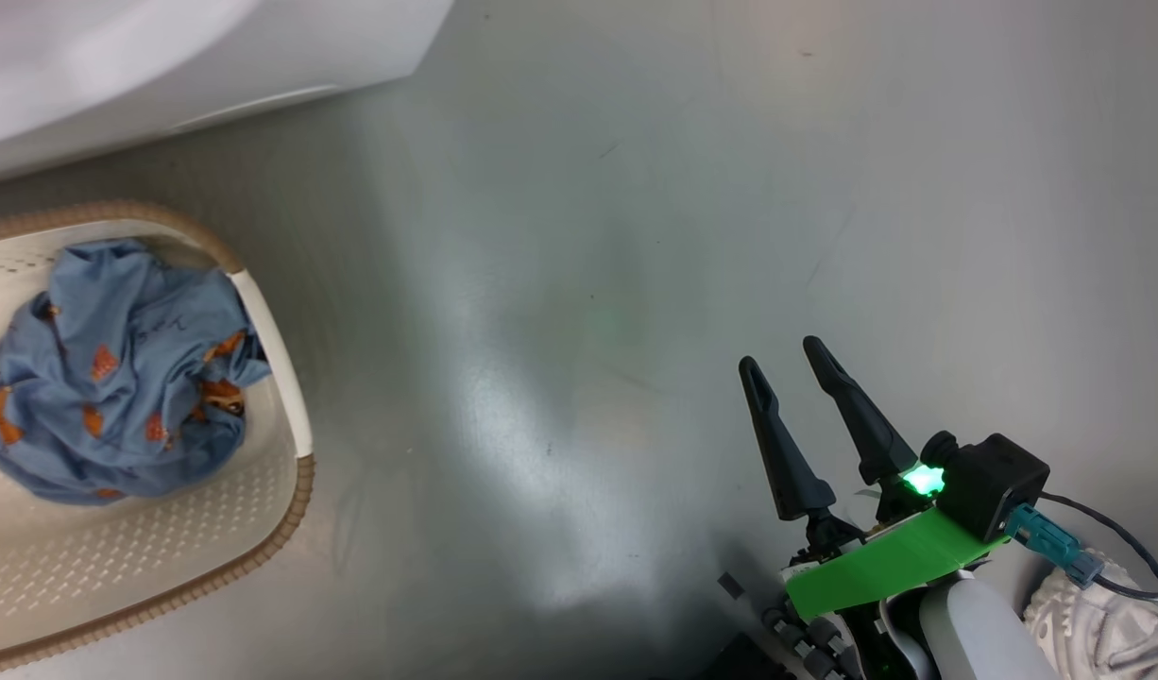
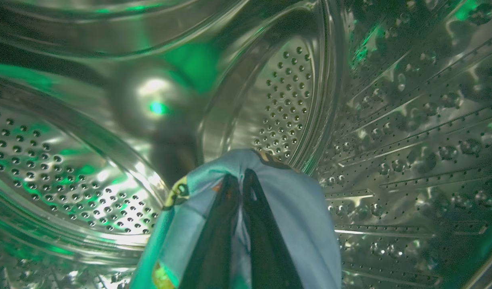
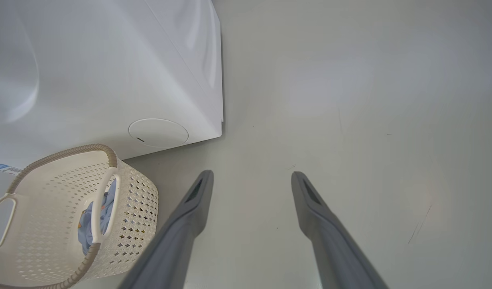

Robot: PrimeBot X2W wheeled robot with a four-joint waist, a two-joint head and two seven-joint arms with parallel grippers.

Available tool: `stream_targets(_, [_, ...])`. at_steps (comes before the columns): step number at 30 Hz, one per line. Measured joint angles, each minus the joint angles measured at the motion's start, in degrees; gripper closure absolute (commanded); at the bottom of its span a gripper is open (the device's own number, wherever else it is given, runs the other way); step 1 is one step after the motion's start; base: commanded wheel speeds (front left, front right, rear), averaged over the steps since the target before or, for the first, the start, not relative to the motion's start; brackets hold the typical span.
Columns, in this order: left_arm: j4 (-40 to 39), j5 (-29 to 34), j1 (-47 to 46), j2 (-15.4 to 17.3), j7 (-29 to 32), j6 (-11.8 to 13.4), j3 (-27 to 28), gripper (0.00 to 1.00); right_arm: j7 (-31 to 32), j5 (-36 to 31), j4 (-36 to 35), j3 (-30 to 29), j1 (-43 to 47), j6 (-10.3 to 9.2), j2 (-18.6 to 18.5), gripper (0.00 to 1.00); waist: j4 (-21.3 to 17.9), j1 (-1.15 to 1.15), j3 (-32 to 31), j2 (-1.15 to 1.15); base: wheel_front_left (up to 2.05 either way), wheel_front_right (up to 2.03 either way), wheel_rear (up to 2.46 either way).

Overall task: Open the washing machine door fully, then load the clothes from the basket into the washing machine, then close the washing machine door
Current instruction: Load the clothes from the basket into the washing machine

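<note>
Now the left jaws, lower middle, are pinched shut on light blue printed fabric (image 2: 294, 208) inside the dimpled steel drum (image 2: 410, 140); right jaws gape empty. Withdrawing without letting go would drag it out.

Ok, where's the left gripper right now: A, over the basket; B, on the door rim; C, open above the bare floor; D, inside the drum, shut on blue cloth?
D: the left gripper is shut on blue cloth, with the dimpled steel drum all around it.
</note>
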Motion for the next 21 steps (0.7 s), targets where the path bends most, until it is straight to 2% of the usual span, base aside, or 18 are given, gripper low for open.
stream_targets(5, [-1.5,-0.6,-2.5,1.0,-0.4,0.0,-2.0,1.0,0.0,0.0,-0.2,0.2,0.0,0.0,0.0,0.0,-1.0,0.0,0.6,0.0,0.0,0.0,0.0])
stream_targets(16, [6.2,-2.9,-2.8,1.7,3.6,0.0,-4.9,1.0,0.0,0.3,-0.3,1.5,0.1,0.0,0.1,0.0,-1.8,0.0,0.7,0.0,0.0,0.0,0.0])
stream_targets(17, [6.2,-2.8,-3.1,1.7,3.0,0.0,-4.9,0.72,0.0,0.3,-0.2,1.4,0.1,0.0,0.1,0.0,-1.7,0.0,0.7,0.0,0.0,0.0,0.0])
stream_targets(18, [6.4,-2.8,-3.4,1.6,2.7,0.0,-4.9,0.0,0.0,0.3,-0.2,1.3,0.1,0.0,0.1,0.0,-1.6,0.0,0.7,0.0,0.0,0.0,0.0])
stream_targets(21, [7.8,-3.7,-3.6,0.9,2.6,0.0,-4.8,0.0,0.0,0.3,-0.2,1.1,0.1,0.0,0.1,0.0,-1.0,0.0,0.5,0.0,0.0,0.0,0.0])
